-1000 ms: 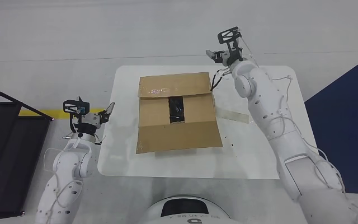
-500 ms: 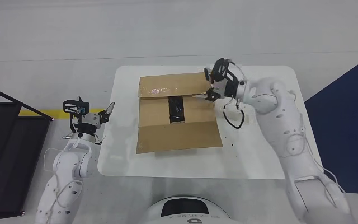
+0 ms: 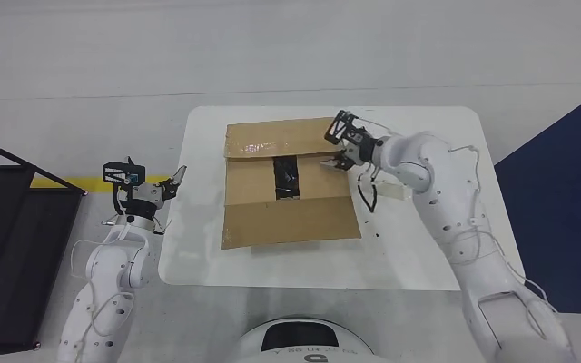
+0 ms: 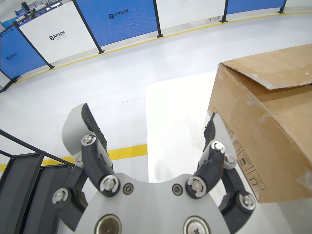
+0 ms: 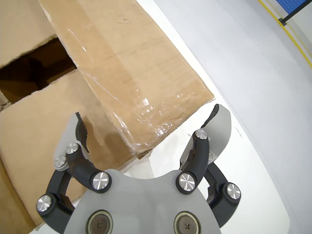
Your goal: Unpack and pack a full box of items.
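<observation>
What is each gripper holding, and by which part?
Nothing. The right gripper is open around the taped corner of the box flap; the left gripper is open, empty.

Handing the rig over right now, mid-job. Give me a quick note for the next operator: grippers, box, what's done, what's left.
Left gripper: open, holding nothing, beside the left edge of the table, apart from the box.
Right gripper: open, at the box's right side, with the corner of the taped far flap between its fingers, not clamped.
Box: on the table, flaps mostly down, with a gap in the middle showing something dark inside.
Done: nothing unpacked yet.
Left: lift the flaps, unpack everything, then repack.
</observation>
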Tool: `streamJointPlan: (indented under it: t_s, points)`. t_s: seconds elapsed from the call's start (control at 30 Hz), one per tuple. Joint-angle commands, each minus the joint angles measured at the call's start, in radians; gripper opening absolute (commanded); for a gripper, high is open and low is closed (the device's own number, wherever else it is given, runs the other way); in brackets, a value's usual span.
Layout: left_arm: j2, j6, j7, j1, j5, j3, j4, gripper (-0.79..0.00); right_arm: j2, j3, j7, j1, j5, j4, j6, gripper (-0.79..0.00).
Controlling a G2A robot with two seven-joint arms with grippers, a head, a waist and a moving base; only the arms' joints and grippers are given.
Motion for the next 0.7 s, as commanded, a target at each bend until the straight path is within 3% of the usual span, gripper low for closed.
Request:
streamJointPlan:
  t_s: [0.0, 0.27, 0.33, 0.37, 0.43, 0.5, 0.63, 0.67]
  points:
    - [0.000, 0.000, 0.000, 0.000, 0.000, 0.000, 0.000, 0.000, -0.001, -0.003, -0.009, 0.001, -0.034, -0.002, 0.058, 0.000]
    - [0.000, 0.000, 0.000, 0.000, 0.000, 0.000, 0.000, 0.000, -0.020, -0.022, -0.097, 0.046, -0.145, 0.026, 0.355, -0.006]
    - [0.000, 0.000, 0.000, 0.000, 0.000, 0.000, 0.000, 0.000, -0.030, -0.028, -0.123, 0.072, -0.139, 0.048, 0.425, -0.108]
    - [0.000, 0.000, 0.000, 0.000, 0.000, 0.000, 0.000, 0.000, -0.035, -0.033, -0.133, 0.082, -0.130, 0.058, 0.456, -0.099]
    - [0.000, 0.000, 0.000, 0.000, 0.000, 0.000, 0.000, 0.000, -0.046, -0.048, -0.144, 0.115, -0.113, 0.083, 0.491, -0.166]
    - [0.000, 0.000, 0.000, 0.000, 0.000, 0.000, 0.000, 0.000, -0.057, -0.063, -0.145, 0.151, -0.087, 0.118, 0.510, -0.145]
    - [0.000, 0.000, 0.000, 0.000, 0.000, 0.000, 0.000, 0.000, -0.099, -0.134, -0.134, 0.284, -0.015, 0.283, 0.555, -0.228]
    - [0.000, 0.000, 0.000, 0.000, 0.000, 0.000, 0.000, 0.000, -0.111, -0.153, -0.131, 0.318, 0.004, 0.334, 0.562, -0.215]
